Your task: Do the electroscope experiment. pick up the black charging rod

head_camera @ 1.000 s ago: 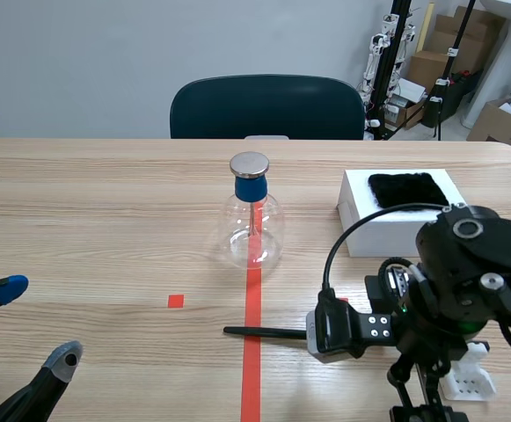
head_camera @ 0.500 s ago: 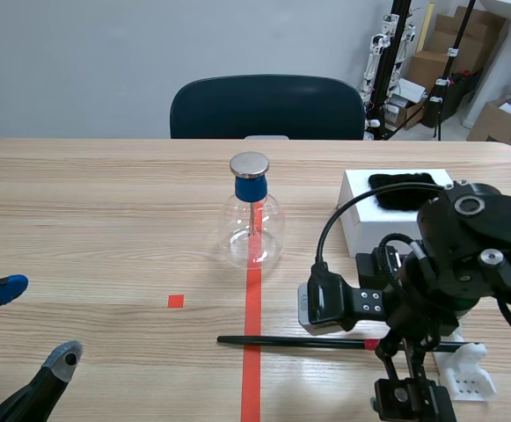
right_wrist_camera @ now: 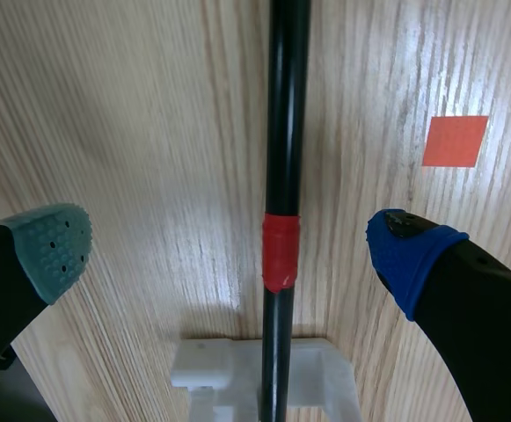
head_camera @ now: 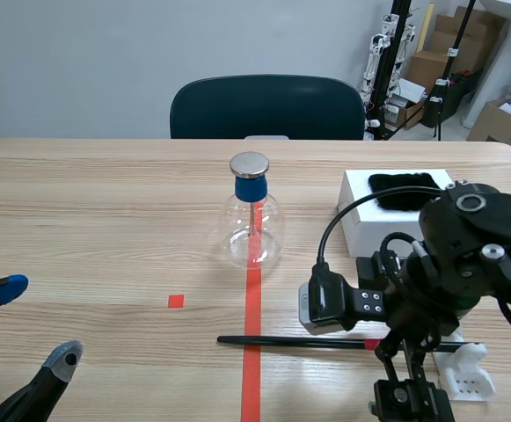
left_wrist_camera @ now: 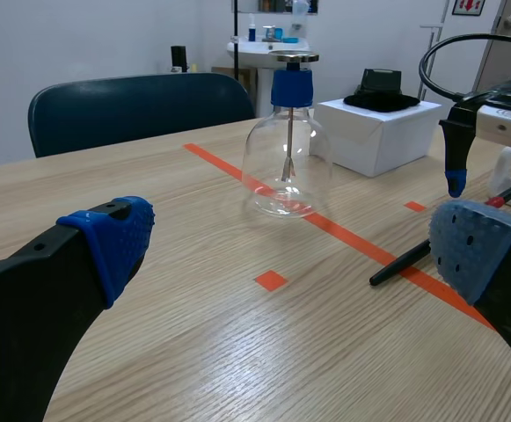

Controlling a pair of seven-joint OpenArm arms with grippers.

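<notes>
Hovering above the black rod (right_wrist_camera: pixel 286 132), our right gripper (right_wrist_camera: pixel 229 244) has its fingers spread wide to either side, placed, we judge, to close near the red band (right_wrist_camera: pixel 280 251). The rod lies on the table (head_camera: pixel 105 220), one end propped on a white stand (right_wrist_camera: pixel 211 365), probably for easier lifting. Our left gripper (left_wrist_camera: pixel 295 246) sits open, well apart.
</notes>
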